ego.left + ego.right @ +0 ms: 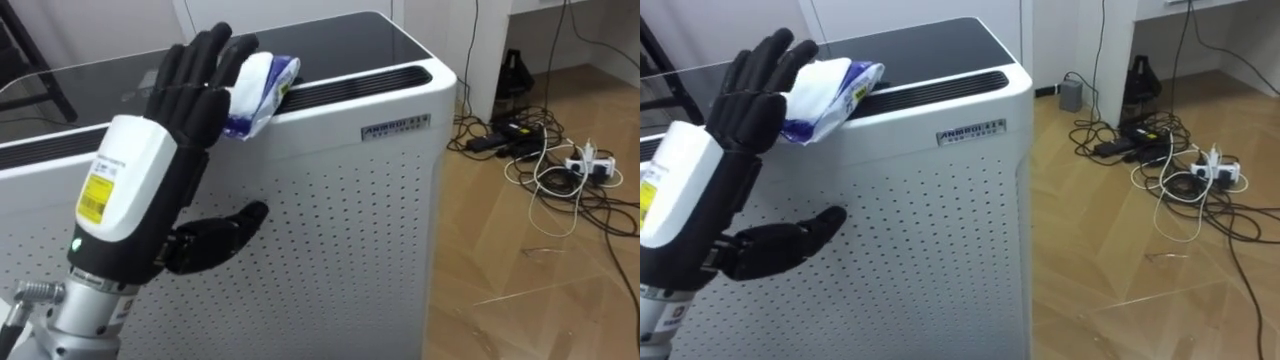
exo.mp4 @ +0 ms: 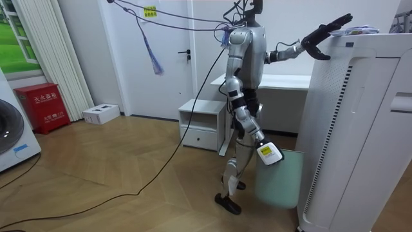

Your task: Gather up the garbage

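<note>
My left hand (image 1: 188, 97) is held open at the purifier's top edge, fingers straight, thumb splayed below, gripping nothing. Its fingers hide the left edge of the wrapper (image 1: 262, 85), which lies just right of them on top. The right hand (image 2: 269, 153) hangs beside a bin (image 2: 288, 187), closed, most likely on its rim; I cannot tell the bin's contents.

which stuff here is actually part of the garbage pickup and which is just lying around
For the job: crumpled white and blue wrapper; left hand, fingers straight, at it; pale green bin beside the robot.
Just lying about: white appliance under the wrapper; floor cables; red box.
</note>
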{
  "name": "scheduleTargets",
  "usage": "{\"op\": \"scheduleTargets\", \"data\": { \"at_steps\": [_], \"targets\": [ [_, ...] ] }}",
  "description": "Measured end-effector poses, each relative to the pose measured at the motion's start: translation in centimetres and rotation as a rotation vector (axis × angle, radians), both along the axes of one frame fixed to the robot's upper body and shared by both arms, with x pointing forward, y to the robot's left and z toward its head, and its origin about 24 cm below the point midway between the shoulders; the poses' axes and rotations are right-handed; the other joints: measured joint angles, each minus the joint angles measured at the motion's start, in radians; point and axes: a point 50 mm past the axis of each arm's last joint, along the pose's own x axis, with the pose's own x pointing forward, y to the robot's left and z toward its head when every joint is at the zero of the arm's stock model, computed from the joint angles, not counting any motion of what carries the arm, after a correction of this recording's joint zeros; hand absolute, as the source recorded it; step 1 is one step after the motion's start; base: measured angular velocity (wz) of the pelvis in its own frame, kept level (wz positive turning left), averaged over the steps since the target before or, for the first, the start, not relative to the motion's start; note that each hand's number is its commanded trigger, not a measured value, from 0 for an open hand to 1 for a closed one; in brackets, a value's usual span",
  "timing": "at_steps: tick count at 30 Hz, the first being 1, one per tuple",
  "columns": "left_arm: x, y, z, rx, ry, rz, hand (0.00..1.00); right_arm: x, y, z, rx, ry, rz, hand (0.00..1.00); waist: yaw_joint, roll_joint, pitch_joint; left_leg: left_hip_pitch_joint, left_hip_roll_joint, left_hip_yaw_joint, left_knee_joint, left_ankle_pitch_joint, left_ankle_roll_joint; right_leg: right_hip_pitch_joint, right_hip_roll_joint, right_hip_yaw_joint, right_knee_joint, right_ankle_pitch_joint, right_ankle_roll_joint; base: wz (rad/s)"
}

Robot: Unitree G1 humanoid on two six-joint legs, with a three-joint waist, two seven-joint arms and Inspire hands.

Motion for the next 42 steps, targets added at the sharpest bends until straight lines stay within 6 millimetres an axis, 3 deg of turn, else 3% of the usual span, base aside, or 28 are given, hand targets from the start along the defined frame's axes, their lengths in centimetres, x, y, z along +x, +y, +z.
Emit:
{"op": "scheduleTargets", "data": {
  "at_steps": [5,13,22,36,42],
  "targets": [
    [0.1,-0.4,-0.4,0.016,0.038,-0.002,1.00,-0.1,-0.4,0.1,-0.003,0.012,0.005,1.00,-0.011,0.003,-0.0024,0.000,0.000,0.000,-0.001,0.000,0.000,0.000,0.000,0.001,0.000,0.000,0.000,0.00],
    [1.4,-0.4,1.8,0.009,-0.029,0.015,1.00,0.0,-0.9,0.3,-0.007,0.030,0.015,1.00,-0.004,0.013,-0.0117,0.000,0.004,0.022,-0.007,0.000,-0.001,-0.007,0.002,0.004,0.009,0.001,0.000,0.00],
    [2.3,-0.2,2.4,0.016,-0.013,0.053,1.00,0.0,-0.9,0.3,-0.009,0.046,0.005,1.00,-0.004,0.011,-0.0160,0.001,0.013,0.045,-0.008,0.002,-0.004,-0.020,0.009,0.016,0.020,0.008,-0.007,-0.07],
    [3.0,0.0,3.1,0.037,0.032,0.062,1.00,0.6,-0.6,0.5,-0.008,0.035,0.019,1.00,-0.005,0.012,-0.0169,-0.001,0.015,0.052,-0.009,0.007,-0.008,-0.026,0.011,0.024,0.026,0.012,-0.010,0.00],
    [2.6,0.1,2.7,-0.138,0.124,-0.052,1.00,1.6,-0.2,0.7,-0.021,0.012,0.038,1.00,0.008,0.011,-0.0161,-0.016,0.014,0.051,-0.006,0.008,-0.007,-0.048,0.009,0.023,0.037,0.012,-0.010,-0.01]
  ]
}}
